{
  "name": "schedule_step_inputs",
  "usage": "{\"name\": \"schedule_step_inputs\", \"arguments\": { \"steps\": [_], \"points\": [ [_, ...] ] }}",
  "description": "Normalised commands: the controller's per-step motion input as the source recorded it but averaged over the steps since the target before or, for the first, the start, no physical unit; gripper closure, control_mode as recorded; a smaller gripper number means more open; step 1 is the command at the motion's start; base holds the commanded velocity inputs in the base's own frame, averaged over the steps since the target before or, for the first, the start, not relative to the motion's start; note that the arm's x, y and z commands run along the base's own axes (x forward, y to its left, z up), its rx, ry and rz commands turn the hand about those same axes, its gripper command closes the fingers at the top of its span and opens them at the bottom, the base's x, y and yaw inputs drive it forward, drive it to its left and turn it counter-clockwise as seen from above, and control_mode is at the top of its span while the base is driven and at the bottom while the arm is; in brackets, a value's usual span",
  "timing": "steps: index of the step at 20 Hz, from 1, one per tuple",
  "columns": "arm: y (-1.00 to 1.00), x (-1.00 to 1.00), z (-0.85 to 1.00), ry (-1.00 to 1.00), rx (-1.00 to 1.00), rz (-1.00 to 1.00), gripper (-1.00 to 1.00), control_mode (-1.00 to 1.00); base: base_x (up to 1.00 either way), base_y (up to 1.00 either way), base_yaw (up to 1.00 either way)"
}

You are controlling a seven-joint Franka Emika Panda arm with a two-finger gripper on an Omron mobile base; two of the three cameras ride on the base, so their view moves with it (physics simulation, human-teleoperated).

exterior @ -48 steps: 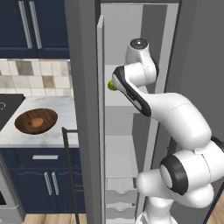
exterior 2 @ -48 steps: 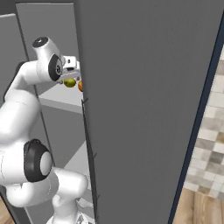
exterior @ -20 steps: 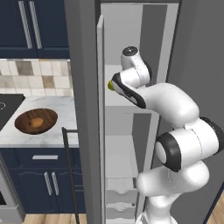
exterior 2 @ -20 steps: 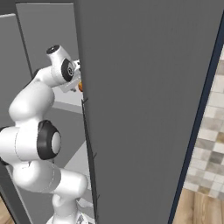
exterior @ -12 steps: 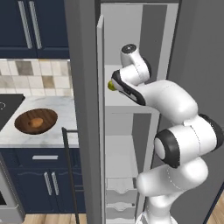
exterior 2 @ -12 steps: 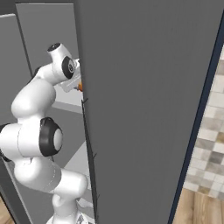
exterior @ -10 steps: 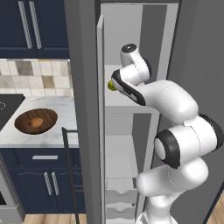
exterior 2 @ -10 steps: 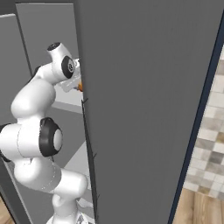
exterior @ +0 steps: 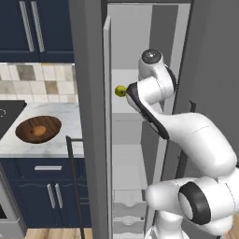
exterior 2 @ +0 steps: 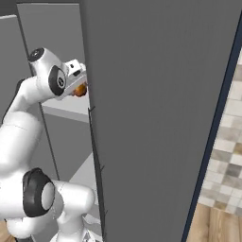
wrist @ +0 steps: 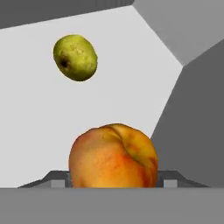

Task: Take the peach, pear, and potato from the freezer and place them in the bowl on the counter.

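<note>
Arm reaching fwd into freezer [exterior: 88, 70] at shelf ht | gripper [wrist: 114, 183] pinching peach [wrist: 113, 156], crease up-right | pear [wrist: 75, 57] beyond, long axis tilted | potato in bowl [exterior: 51, 126]

We see the peach [wrist: 113, 156] is orange with yellow and red patches. The pear [wrist: 75, 57] is yellow-green with small dark speckles. The freezer [exterior: 88, 70] is grey outside and white inside. The bowl [exterior: 28, 126] is dark brown wood, and the table [exterior: 60, 140] is white marble with grey veins over navy blue cabinets [exterior: 46, 198].
</note>
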Motion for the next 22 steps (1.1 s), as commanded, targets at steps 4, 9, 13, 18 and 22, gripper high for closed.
{"name": "schedule_step_inputs", "arguments": {
  "steps": [4, 9, 13, 18, 22],
  "points": [
    [0.04, -1.00, 0.25, -0.29, 0.10, 0.00, 1.00, -1.00, 0.00, 0.00, 0.00],
    [-0.03, -1.00, 0.04, -0.08, 0.20, 0.00, 1.00, -1.00, 0.00, 0.00, 0.00],
    [-0.02, -1.00, 0.43, 0.03, 0.06, 0.03, 1.00, -1.00, 0.00, 0.00, 0.00],
    [0.00, -1.00, -0.01, 0.28, 0.00, 0.01, 1.00, -1.00, 0.00, 0.00, 0.00],
    [-0.07, -1.00, -0.48, 0.43, 0.00, 0.00, 1.00, -1.00, 0.00, 0.00, 0.00]
  ]
}}
